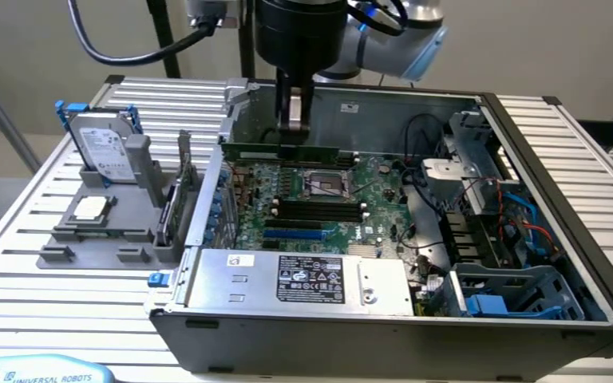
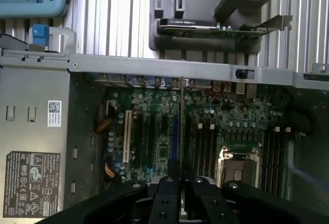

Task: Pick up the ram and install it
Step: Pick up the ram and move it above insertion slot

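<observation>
Claw: the gripper (image 1: 294, 126) is clamped on the ram (image 1: 285, 151), jaws pressed against its two flat faces near the middle of its length; in the wrist view the fingers (image 2: 169, 188) close on the stick's thin edge (image 2: 182, 126)
Ram, place: held on edge and level inside the open computer case (image 1: 562, 152), above the motherboard (image 1: 376, 179) and clear of it, not seated in any slot
Ram, weight: likely very light, so a modest squeeze should carry it
Ram, stiffness: a thin, stiff board that probably tolerates little bending or twisting
Ram, weak spots: the chips on its faces and the contact edge underneath look like the parts to keep the jaws off
Ram, hold: a central grip on the faces near the top edge seems right, since it keeps the stick level and leaves the lower edge free
Slots: black memory slots (image 1: 318, 209) lie beside the processor socket (image 1: 328, 185), running the same way as the stick
Room: tight, with case walls all round, a power supply (image 1: 306, 279) along the near side and loose cables (image 1: 509, 215) on the exterior view's right
Surface: the case sits on a slatted metal table (image 1: 29, 271), with a grey parts stand (image 1: 93, 239) beside it on the exterior view's left
</observation>
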Robot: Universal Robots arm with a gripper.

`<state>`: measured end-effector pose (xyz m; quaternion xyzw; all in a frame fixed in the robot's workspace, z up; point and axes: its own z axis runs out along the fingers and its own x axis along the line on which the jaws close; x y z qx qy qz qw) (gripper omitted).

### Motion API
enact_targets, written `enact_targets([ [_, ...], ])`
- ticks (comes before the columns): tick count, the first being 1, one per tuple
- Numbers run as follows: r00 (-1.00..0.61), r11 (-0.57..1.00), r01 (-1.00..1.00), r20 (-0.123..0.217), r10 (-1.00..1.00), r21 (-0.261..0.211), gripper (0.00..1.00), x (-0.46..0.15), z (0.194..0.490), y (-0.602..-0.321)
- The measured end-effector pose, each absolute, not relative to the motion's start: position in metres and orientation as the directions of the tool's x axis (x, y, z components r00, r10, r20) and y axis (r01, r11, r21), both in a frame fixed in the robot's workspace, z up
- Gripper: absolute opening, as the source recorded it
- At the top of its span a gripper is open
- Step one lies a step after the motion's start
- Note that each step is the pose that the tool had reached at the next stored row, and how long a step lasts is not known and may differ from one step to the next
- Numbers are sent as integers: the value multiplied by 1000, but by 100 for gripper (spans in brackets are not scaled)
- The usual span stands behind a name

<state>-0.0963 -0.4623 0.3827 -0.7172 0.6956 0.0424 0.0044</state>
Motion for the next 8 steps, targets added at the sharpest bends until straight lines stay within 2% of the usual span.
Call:
enact_targets([
  [8, 28, -32, -998, -67, -997, 56, 13, -61, 373, -453],
])
